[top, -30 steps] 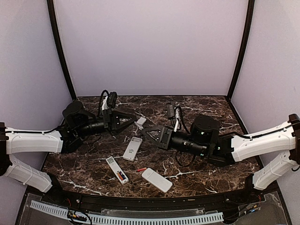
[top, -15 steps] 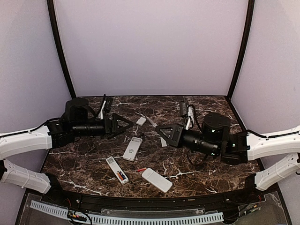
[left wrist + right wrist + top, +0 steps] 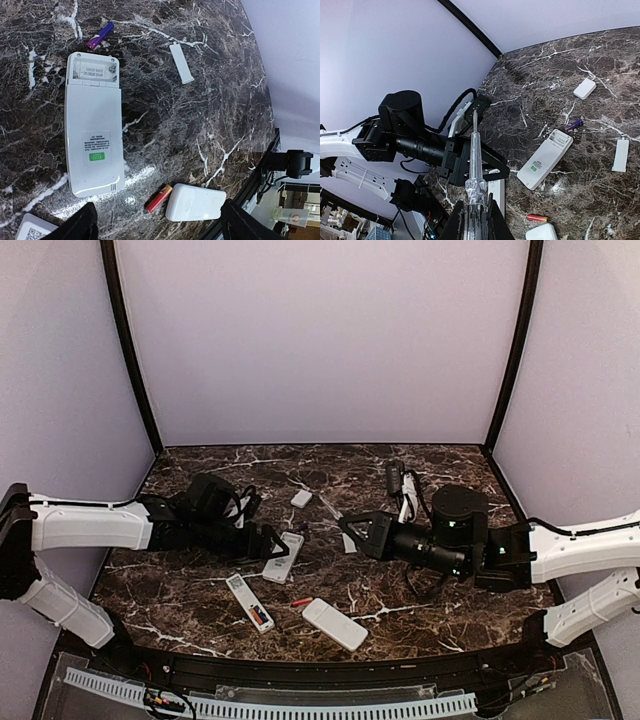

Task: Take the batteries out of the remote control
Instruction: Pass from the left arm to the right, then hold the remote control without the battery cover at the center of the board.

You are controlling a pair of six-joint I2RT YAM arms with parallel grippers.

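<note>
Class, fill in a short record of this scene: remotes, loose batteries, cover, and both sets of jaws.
open remote: back up, compartment empty
second remote: cells inside its bay
third remote: near the front edge
loose batteries: purple battery by open remote's top; red battery beside third remote
cover: lying flat, apart from remotes
left gripper: jaws open, over open remote
right gripper: jaws shut on clear stick

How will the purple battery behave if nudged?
The purple battery is a small cylinder on its side, so it would probably roll on the glossy table. Looks rigid; smooth casing may slip when pinched.
</note>
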